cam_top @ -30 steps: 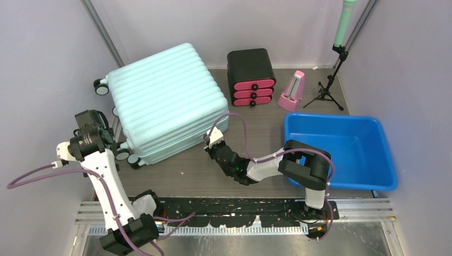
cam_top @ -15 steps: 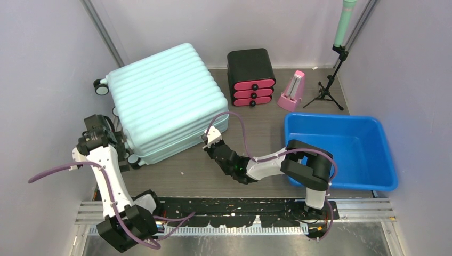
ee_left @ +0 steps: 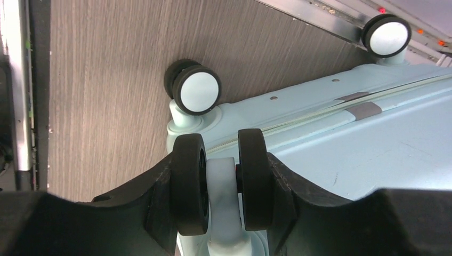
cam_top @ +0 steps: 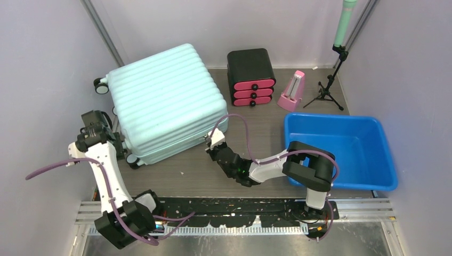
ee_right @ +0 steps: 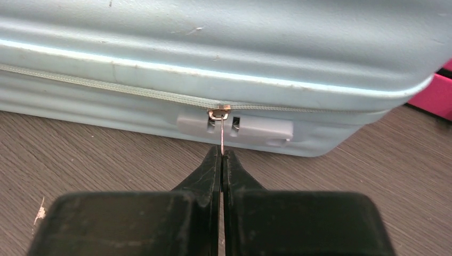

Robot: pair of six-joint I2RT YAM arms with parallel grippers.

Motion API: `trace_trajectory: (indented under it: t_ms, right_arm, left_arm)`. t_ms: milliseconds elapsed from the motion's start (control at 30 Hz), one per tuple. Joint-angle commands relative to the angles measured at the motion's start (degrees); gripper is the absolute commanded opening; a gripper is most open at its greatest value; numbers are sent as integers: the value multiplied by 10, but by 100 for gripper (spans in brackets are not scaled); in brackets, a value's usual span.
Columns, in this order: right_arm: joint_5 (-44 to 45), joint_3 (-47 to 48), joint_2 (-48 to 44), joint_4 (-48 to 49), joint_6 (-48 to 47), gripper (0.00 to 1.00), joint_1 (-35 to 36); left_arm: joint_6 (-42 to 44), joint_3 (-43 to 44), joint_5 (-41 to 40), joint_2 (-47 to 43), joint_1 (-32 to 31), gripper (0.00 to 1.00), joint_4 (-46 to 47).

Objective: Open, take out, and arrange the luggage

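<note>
At back left on the table (cam_top: 266, 133) we see the luggage (cam_top: 168, 101) lying flat. Only our right wrist view shows the right gripper (ee_right: 222, 156) pinching the zipper pull (ee_right: 221, 133); only the left wrist view shows the left gripper (ee_left: 219, 173) clamping a caster wheel (ee_left: 189, 186).

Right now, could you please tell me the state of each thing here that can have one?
luggage: lying flat, closed, zip fastened.
right hand: shut on the zip pull.
left hand: shut on a caster wheel.
drawer box: all three drawers shut.
</note>
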Motion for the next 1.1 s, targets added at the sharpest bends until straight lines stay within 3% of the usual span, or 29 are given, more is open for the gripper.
trace_trajectory:
  t_ms: [0,367,633,867,1067]
  right_arm:
    - [66,-57,-36,70,6,0,-12]
    - [68,-124,-84,101,14,0,-96]
    - [29,-145,-124,77,5,0,-176]
    - [-24,-147,-140,29,-50,0,-180]
    - [-59,-186,-204,-5,-28,0,-153]
  left_arm:
    - [68,48,-86,22,-14,0,-26]
    - [103,94,-144,42,-26,0,-39]
    - [187,116,-213,71,-66,0,-11]
    - [239,131,-225,101,-73,0,6]
    - [361,127,-217,107,-90,0,99]
